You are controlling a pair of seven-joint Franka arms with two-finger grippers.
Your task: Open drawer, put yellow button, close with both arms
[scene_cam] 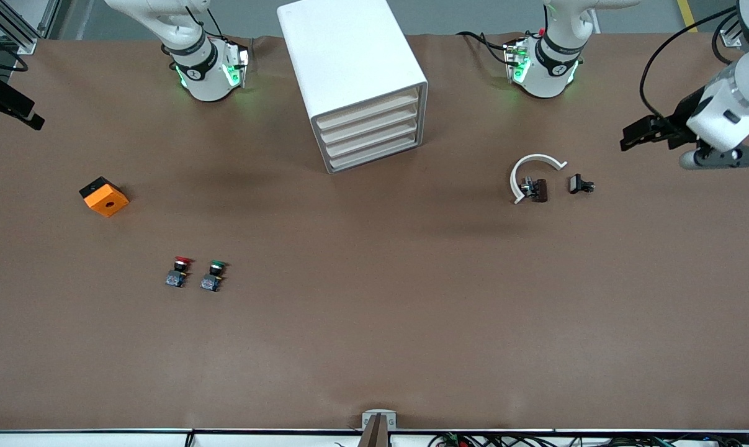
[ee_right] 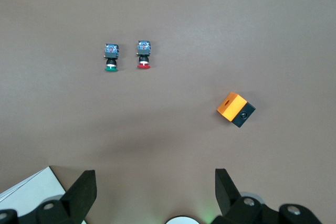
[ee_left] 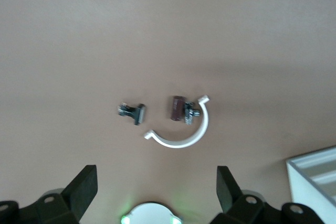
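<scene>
Boxy white cabinet point(scene_cam: 349, 56) sits mid-table point(scene_cam: 374, 335), with four cream fronts all flush. The drawer point(scene_cam: 368, 110) is the top one, with open brown mat in front. Left pincer point(ee_left: 157, 195) and right pincer point(ee_right: 155, 195) are both wide, empty, aloft. Two cap switches, red point(scene_cam: 179, 272) and green point(scene_cam: 213, 276); one orange box point(scene_cam: 104, 197); one white arc point(scene_cam: 532, 162); one black clip point(scene_cam: 579, 184).

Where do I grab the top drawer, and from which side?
By its front lip, coming from in front of the cabinet. The top drawer is shut, so only that thin front edge is exposed.
</scene>
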